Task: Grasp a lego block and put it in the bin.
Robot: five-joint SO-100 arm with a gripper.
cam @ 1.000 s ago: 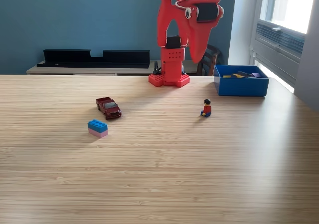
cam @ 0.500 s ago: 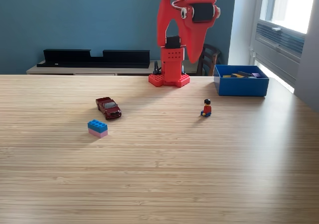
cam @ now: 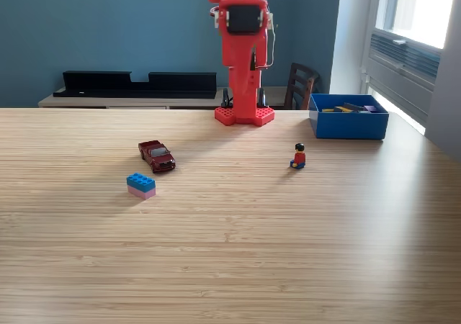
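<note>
While arm's fingers [cam: 241, 65] hang above its base, state unclear, lego block [cam: 141, 185] sits w/ toy car [cam: 157, 155] nearby.

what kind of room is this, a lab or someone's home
Hard to say, but it looks like a home or office room used as a hobby robot setup: a wooden table with toys, a chair behind it, a blue wall and a window.
</note>
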